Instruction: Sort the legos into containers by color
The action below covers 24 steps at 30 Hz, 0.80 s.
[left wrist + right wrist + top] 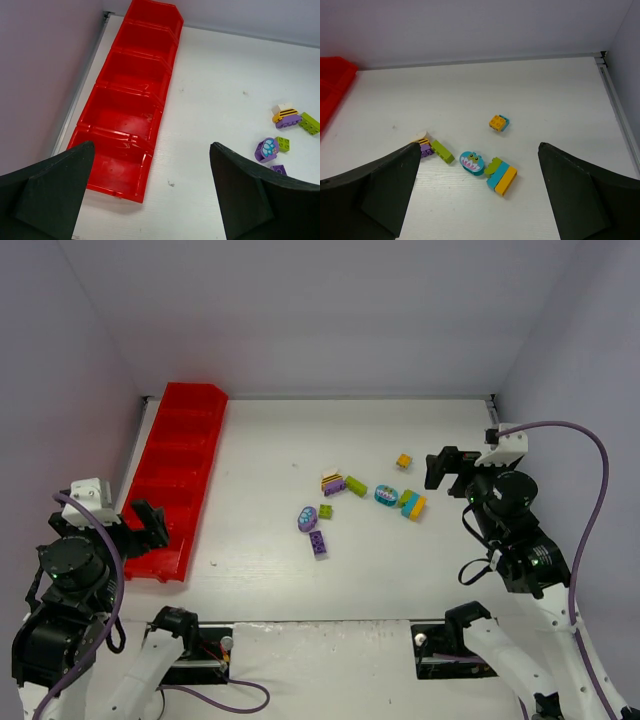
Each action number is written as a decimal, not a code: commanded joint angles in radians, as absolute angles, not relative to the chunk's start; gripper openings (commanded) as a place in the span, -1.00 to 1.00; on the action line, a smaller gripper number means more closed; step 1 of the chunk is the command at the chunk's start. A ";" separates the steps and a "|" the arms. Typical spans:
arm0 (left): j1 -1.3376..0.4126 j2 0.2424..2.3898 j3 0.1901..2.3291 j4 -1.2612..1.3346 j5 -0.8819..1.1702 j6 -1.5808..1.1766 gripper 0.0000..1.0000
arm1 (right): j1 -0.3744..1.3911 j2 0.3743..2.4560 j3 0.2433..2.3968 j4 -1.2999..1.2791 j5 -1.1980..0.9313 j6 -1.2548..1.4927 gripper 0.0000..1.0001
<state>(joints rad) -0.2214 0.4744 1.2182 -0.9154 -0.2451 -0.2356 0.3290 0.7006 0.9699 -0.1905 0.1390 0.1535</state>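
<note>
With left pincer (150, 525) and right pincer (448, 468) both spread and empty, legos (355, 500) scattered on the desk (260, 440), red tray (175, 465) at their nine o'clock, best straddle the lone orange brick (404, 461) squarely.

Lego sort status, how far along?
Done: nothing; every compartment of the red tray that shows is empty. In hand: nothing; left gripper and right gripper are both open. Left: all the bricks, purple, lime, teal, yellow and orange, lie loose on the table, apart from the tray.
</note>
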 commanded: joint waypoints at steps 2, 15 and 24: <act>-0.216 0.503 1.256 -0.905 -0.229 -0.222 0.82 | 0.333 0.706 1.014 -0.126 0.167 0.164 1.00; -0.230 0.879 1.431 -0.953 0.060 -0.337 0.69 | 0.331 0.782 0.996 -0.193 0.224 0.227 1.00; -0.539 1.075 1.350 -0.770 -0.099 -0.647 0.67 | 0.333 0.845 1.006 -0.201 0.190 0.275 1.00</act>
<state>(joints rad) -0.4309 1.0561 1.3468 -0.8722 -0.0174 -0.4873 0.3286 0.8375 0.9699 -0.2508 0.1871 0.2432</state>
